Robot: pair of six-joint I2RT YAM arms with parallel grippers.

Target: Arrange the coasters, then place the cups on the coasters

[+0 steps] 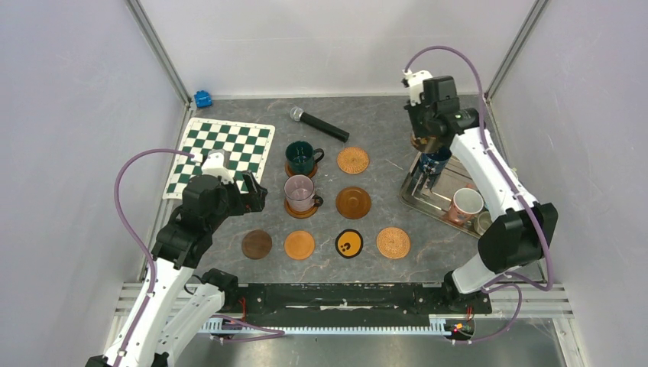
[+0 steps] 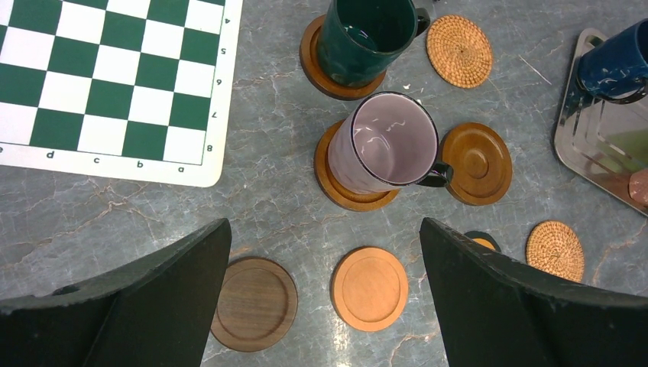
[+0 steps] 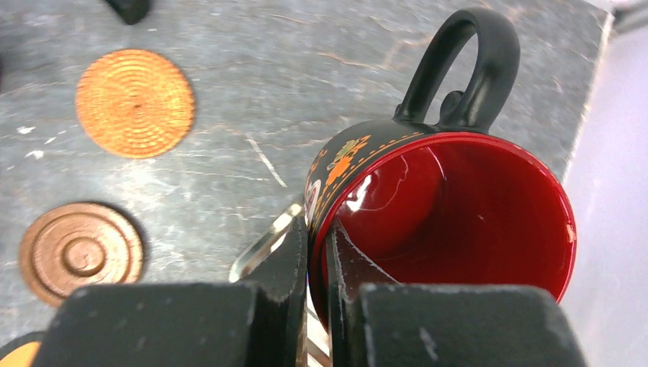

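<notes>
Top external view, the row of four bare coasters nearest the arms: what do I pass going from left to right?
dark brown coaster → plain orange coaster → black coaster with yellow mark → woven tan coaster

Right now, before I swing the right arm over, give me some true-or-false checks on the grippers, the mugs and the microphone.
1. The right gripper pinches the rim of the red-lined mug. True.
2. The left gripper holds the glass mug. False: it is open and empty; that mug stands on a coaster.
3. Two mugs already stand on coasters. True: the green mug and the glass mug.
4. The microphone lies on the chess mat. False: it lies on the bare table beside the mat.
5. The blue mug sits on a coaster. False: it is in the tray.
</notes>
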